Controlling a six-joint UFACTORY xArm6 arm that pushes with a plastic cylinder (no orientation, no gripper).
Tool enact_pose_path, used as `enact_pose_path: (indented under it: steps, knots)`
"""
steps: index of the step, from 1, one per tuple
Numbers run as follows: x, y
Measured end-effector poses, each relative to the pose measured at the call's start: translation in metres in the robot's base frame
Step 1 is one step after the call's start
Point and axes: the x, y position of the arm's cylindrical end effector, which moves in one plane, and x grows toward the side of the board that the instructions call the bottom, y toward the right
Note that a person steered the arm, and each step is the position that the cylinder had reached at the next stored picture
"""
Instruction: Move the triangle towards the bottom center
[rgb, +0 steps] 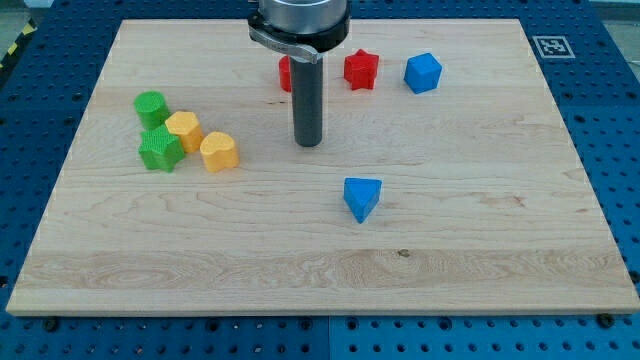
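Observation:
The blue triangle block (361, 197) lies on the wooden board (480, 240), a little right of the middle and below centre height. My tip (308, 143) stands on the board up and to the left of the triangle, apart from it by a clear gap. The rod rises from the tip toward the view's top and hides part of a red block (285, 74) behind it.
A red star-shaped block (361, 69) and a blue cube-like block (423, 73) sit near the view's top. At the left are a green cylinder (150, 106), a green star-like block (160, 149), a yellow hexagon-like block (184, 130) and a yellow heart-like block (218, 151).

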Motion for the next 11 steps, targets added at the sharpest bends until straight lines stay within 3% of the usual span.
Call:
enact_pose_path:
  steps: [2, 6, 7, 9, 11]
  knots:
    - [0.063, 0.013]
    - [0.047, 0.037]
    - [0.057, 0.069]
    - [0.092, 0.075]
    - [0.086, 0.064]
